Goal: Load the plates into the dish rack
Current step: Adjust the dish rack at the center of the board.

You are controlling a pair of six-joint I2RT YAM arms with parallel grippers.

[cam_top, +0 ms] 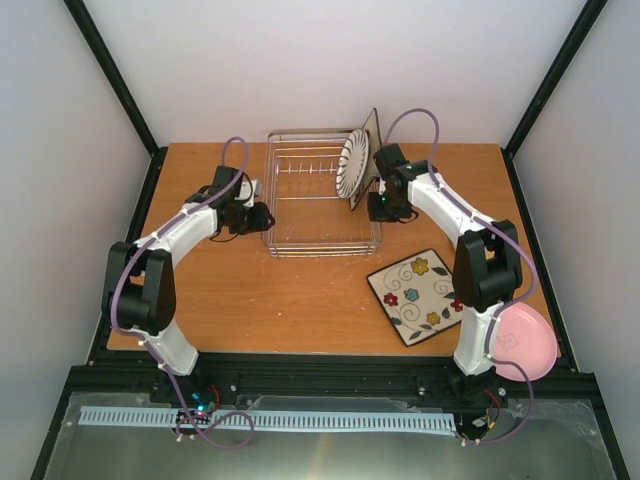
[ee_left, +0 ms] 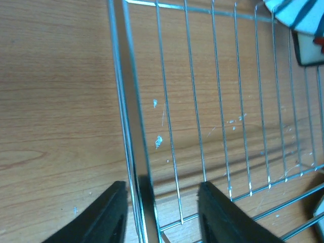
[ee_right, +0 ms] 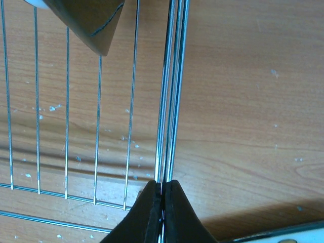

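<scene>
Bracing the dish rack (ee_right: pixel 172 101) seems the step: right hand (ee_right: pixel 162 183) clamped on its right rim, left hand (ee_left: pixel 161 188) half open astride the opposite rim, yet to close.

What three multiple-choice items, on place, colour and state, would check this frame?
1. Floral plate lies: A on the table, right of the rack; B in the rack; C in a tool.
2. Round plate by the right arm's base is: A white; B pink; C black.
3. Right tool is: A wide open; B holding a plate; C shut on the rack's rim.
A, it lies flat on the wood; B, its pink shows plainly; C, it pinches the rim wires.
</scene>
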